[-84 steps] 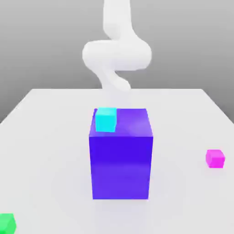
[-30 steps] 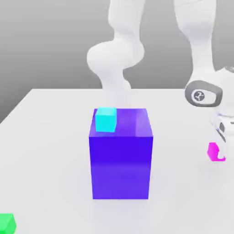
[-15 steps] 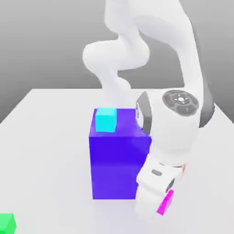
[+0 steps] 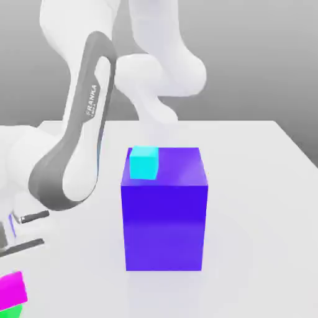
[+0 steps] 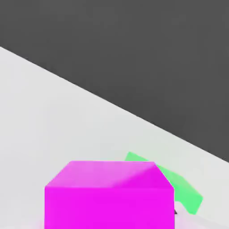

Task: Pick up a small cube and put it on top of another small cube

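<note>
While the magenta cube sits tilted below the hand, I cannot tell whether it is grasped or released.

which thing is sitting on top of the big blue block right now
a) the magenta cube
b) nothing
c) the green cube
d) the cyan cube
d, the small cyan cube sits on the top face of the big blue block, while the magenta cube and green cube are over at the exterior view's left edge
</note>
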Controlling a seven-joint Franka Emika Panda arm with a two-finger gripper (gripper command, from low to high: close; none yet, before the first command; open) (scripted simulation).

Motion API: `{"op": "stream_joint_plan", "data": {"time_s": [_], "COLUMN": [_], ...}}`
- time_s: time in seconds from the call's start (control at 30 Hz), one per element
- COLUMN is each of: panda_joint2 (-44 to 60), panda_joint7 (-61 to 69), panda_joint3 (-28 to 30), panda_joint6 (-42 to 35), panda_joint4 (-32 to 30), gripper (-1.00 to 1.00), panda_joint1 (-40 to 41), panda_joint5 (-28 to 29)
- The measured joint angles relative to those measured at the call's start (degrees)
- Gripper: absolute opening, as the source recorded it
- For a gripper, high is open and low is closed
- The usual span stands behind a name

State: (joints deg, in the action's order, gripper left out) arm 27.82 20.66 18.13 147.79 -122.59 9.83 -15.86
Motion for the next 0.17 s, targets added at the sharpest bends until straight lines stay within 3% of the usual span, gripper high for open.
{"op": "stream_joint_plan", "data": {"time_s": [0.17], "panda_joint2": [0.26], "panda_joint7": [0.45], "panda_joint3": [0.25], "panda_joint6": [-0.15], "panda_joint4": [0.71], "gripper": [1.00], "panda_joint1": [0.77], "panda_joint5": [-0.21]}}
